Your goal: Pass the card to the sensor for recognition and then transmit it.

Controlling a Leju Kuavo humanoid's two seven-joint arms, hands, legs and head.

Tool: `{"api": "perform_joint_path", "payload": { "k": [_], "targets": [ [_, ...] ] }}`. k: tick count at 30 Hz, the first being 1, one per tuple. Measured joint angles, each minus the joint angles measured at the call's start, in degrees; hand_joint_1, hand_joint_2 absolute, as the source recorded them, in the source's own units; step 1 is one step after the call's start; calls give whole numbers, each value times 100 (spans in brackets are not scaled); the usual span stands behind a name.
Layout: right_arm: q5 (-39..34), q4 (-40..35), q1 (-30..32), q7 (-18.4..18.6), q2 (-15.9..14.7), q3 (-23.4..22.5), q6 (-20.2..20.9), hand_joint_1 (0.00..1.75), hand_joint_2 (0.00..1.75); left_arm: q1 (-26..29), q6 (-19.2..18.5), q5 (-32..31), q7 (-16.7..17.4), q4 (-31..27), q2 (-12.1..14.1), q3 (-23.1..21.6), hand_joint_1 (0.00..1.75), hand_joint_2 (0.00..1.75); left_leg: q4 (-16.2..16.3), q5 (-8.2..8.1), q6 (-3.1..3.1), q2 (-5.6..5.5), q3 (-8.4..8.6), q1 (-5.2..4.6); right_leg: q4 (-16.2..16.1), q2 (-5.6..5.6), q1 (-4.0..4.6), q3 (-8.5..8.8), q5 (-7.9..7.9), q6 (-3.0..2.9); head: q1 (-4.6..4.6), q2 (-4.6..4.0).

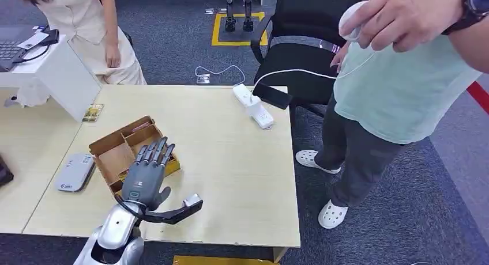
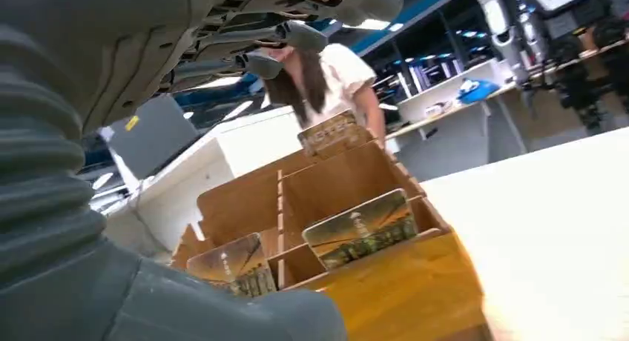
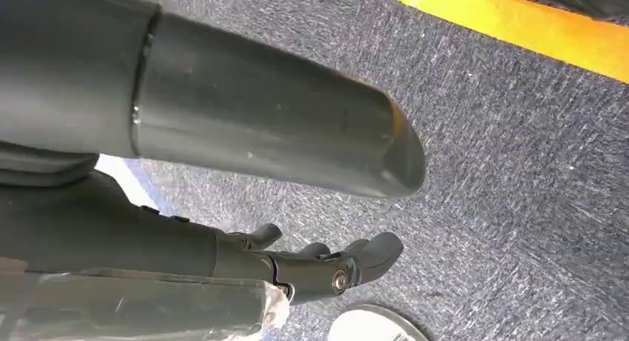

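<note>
An open cardboard box (image 1: 118, 152) with compartments sits on the left part of the pale table (image 1: 230, 161). My left hand (image 1: 149, 171) hovers flat over its near right corner, fingers stretched apart and holding nothing. In the left wrist view those fingers (image 2: 282, 30) reach above the box (image 2: 400, 289), where one picture card (image 2: 361, 228) leans in a near compartment, a second card (image 2: 234, 265) beside it, and a third card (image 2: 334, 132) stands behind. A grey-white sensor pad (image 1: 75, 171) lies left of the box. My right hand (image 3: 326, 267) hangs empty above carpet.
A loose card (image 1: 92, 112) lies by a white block (image 1: 63, 75) at the back left. A power strip (image 1: 254, 106) and black phone (image 1: 271, 96) lie at the table's far edge. One person (image 1: 398, 86) stands at the right, another (image 1: 92, 29) at the back left.
</note>
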Motion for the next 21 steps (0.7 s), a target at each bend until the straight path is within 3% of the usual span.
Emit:
{"api": "perform_joint_path", "payload": {
  "k": [3,9,21],
  "targets": [
    [0,0,0,2,0,-4,0,0,0,-15,-20,0,43,39,-7,50,0,175,0,0,0,0,0,0,0,0,0,0,0,0,0,0],
    [0,0,1,0,2,-9,0,0,0,-108,-72,0,581,155,-11,61,0,175,0,0,0,0,-1,0,0,0,0,0,0,0,0,0],
    [0,0,2,-11,2,-33,-2,0,0,-169,-116,-2,699,275,-33,72,0,175,0,0,0,0,-1,0,0,0,0,0,0,1,0,0]
  ]
}}
